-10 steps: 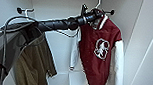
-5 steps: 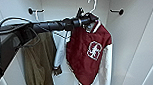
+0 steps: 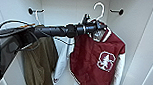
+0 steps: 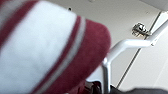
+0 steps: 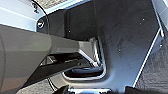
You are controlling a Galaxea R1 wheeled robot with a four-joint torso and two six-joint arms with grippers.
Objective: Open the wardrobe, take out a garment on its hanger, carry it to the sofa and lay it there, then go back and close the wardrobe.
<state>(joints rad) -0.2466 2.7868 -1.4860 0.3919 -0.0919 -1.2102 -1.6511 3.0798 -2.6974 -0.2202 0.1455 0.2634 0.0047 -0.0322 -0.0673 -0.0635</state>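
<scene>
The robot's left arm [image 3: 50, 31] is reaching in from the near left, a dark jointed tube trailing black cables, and stretching toward the open wardrobe [image 3: 138, 28]. At its end the left gripper [image 3: 97, 27] is sitting at the neck of the garment [image 3: 96, 59], right where the hanger [image 3: 100, 10] meets the collar; its jaws appear to be grasping the hanger, though the fingers themselves are hard to make out. The maroon jacket is hanging below the gripper with its white emblem [image 3: 106, 61] facing outward and a white sleeve drooping on each side. The hanger's white hook is pointing upward, free of the dark peg [image 3: 119, 11] on the back wall beside it. In the left wrist view the striped maroon-and-white collar [image 4: 50, 50] is looming close, with the hanger's white bar [image 4: 130, 45] just beyond. To the left, an olive-brown jacket [image 3: 39, 61] is hanging from another peg [image 3: 31, 11]. The right wrist view is not showing whether the right jaws are released or clenched.
</scene>
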